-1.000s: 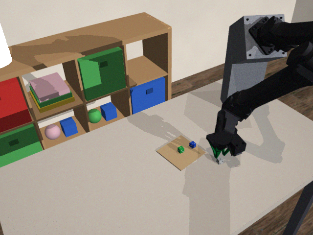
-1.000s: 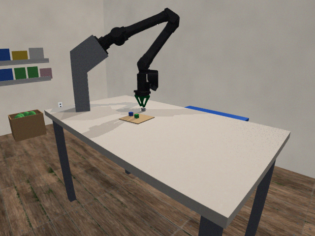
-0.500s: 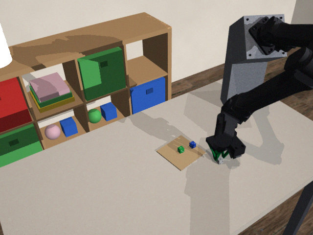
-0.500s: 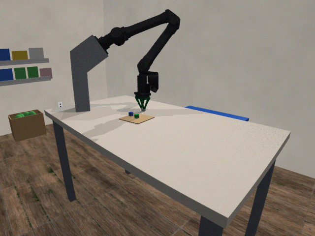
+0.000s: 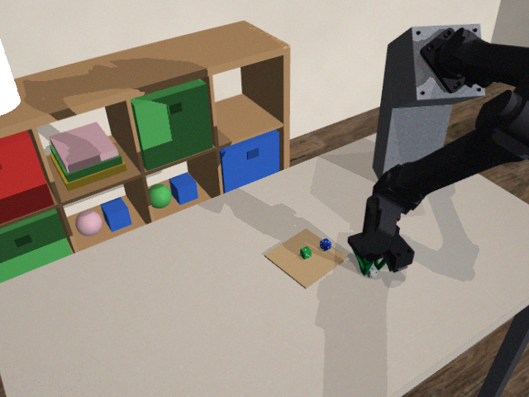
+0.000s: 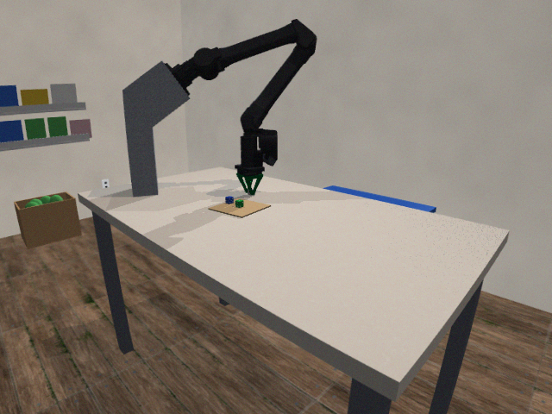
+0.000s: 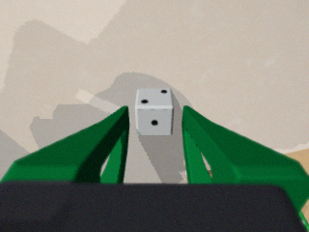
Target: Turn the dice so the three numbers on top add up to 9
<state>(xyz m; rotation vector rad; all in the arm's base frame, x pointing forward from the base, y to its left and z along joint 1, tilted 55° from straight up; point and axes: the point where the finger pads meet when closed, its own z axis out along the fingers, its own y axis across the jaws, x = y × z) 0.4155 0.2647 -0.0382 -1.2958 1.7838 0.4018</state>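
The step in hand is, by judgement, the pick-up of the white die (image 5: 372,271) (image 7: 154,112). The die is on the table (image 5: 205,316) (image 6: 311,231) (image 7: 251,53), off the mat (image 5: 304,273) (image 6: 241,212) (image 7: 303,166). The gripper (image 5: 374,270) (image 6: 252,194) (image 7: 155,114) points down over it. The fingers are partly spread, one on each side of the die; in the wrist view a gap shows at both sides, so nothing is pinched.

The wrist view shows two faces of the die, one with two pips and one with a single pip. The green die (image 5: 306,252) (image 6: 239,203) and the blue die (image 6: 229,199) (image 5: 325,244) are on the mat. Their top numbers are too small to read with certainty, so the present sum cannot be stated.

The next move calls for the fingers to be level with the die's sides and centred, then closed evenly. Lift the die, turn it if the sum requires, and set it fully on the mat, apart from the other two. Caution: a high or off-centre grip may tip the die or let it slip.

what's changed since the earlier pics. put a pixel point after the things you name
The gripper (image 5: 372,270) (image 6: 252,193) (image 7: 155,114) moved down around the white die (image 5: 373,272) (image 7: 154,122); nothing is gripped or released. The white die, green die (image 5: 305,252) (image 6: 239,203), blue die (image 5: 325,244) (image 6: 228,199) and mat (image 5: 298,271) (image 6: 241,212) (image 7: 303,158) stayed put.
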